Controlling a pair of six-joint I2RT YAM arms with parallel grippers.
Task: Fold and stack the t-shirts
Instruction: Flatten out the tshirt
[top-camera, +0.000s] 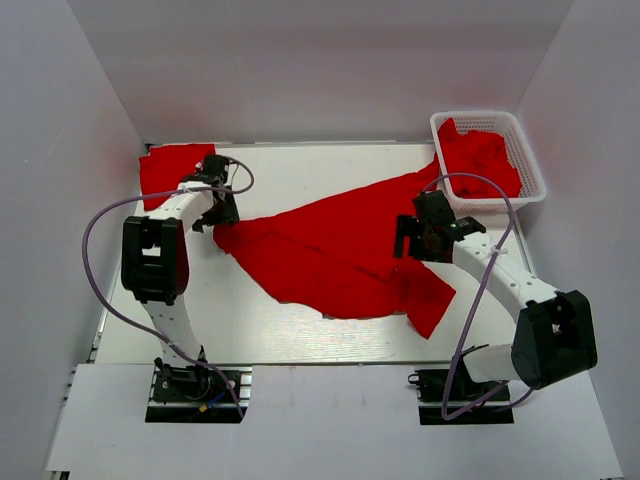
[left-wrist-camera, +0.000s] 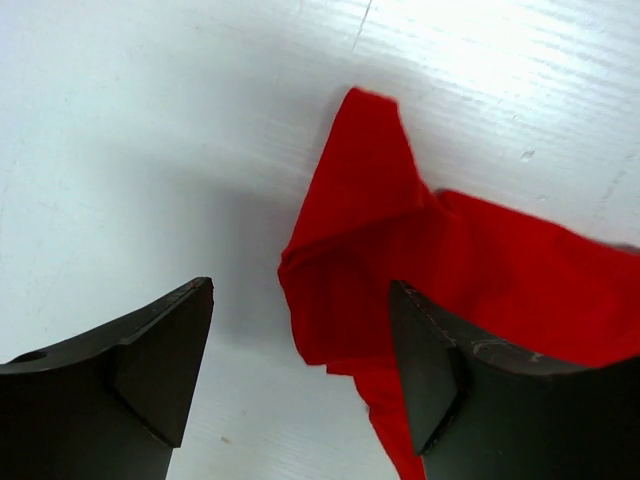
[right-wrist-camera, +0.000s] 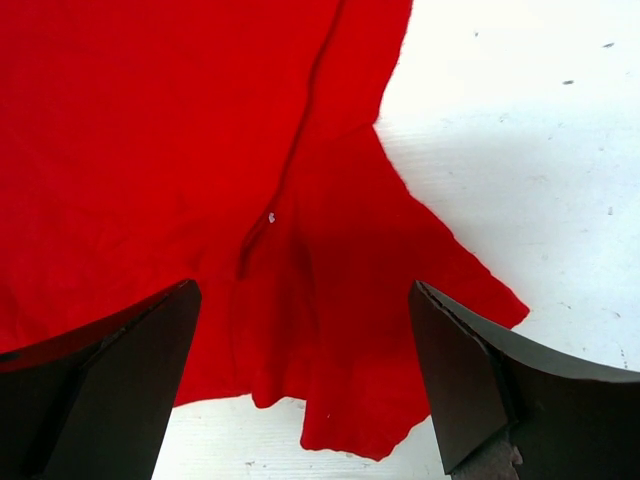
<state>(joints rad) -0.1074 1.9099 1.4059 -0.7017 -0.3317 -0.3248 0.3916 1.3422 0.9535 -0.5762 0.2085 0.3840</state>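
While one shirt (top-camera: 340, 250) sprawls rumpled across the middle of the table (top-camera: 300, 340), we have both arms poised over its ends. Our left claw (left-wrist-camera: 300, 310) hangs wide over the cloth's left tip, where a pointed, doubled-over corner lies between the jaws; whether either finger touches the fabric we cannot tell. Our right claw (right-wrist-camera: 300, 300) is just as wide, above the right side of the shirt, with a seam and a ragged flap of hem under it and bare table beyond. Neither holds anything. A folded shirt (top-camera: 172, 170) lies flat at the far left corner, just beyond the left arm, and a heap (top-camera: 485, 160) of more red cloth fills the basket (top-camera: 533, 165) at the far right; the sprawled shirt's far end runs up to that basket's near side. We judge the folding of this piece not yet begun: it needs spreading flat first. The cloth looks thin, light and limp, so it should drape and bunch rather than keep any shape, and it will likely slide easily on the smooth white top. We would pinch it at edges and corners — the tip under the left claw, the hem under the right — closing on a single layer where we can, since a grab in the middle would only gather folds.
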